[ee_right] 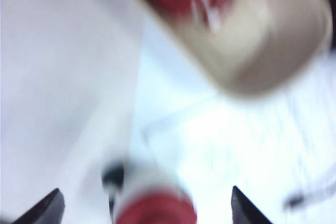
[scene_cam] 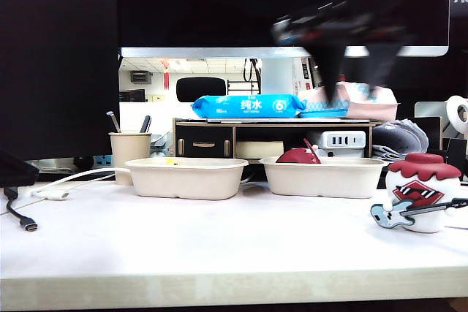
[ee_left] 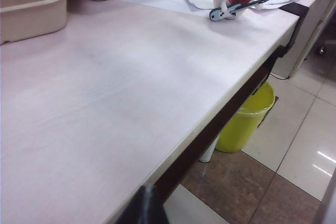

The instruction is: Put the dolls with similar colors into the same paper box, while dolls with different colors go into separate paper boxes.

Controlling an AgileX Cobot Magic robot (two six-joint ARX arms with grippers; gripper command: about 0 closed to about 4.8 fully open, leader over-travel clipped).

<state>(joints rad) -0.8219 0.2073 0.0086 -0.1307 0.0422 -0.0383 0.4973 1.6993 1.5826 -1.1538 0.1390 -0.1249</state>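
Note:
Two cream paper boxes stand side by side, the left one [scene_cam: 188, 177] and the right one [scene_cam: 325, 176]. A dark-red-capped doll [scene_cam: 298, 156] pokes above the right box's rim. Only a yellow speck [scene_cam: 170, 160] shows over the left box's rim. The white doll with a blue guitar [scene_cam: 423, 193] stands on the table at the right. My right gripper [scene_cam: 357, 82], blurred, hangs high above the right box, open and empty. In the right wrist view its fingertips [ee_right: 47, 208] stand wide apart over the guitar doll's cap [ee_right: 155, 211]. My left gripper [ee_left: 148, 205] is shut at the table's front edge.
A beige pen cup [scene_cam: 129, 153] stands left of the boxes, with a white cable [scene_cam: 66, 180] and a black plug [scene_cam: 28, 224] nearby. A shelf behind carries a blue wipes pack [scene_cam: 248, 105]. A yellow bin [ee_left: 247, 119] stands on the floor below the table edge.

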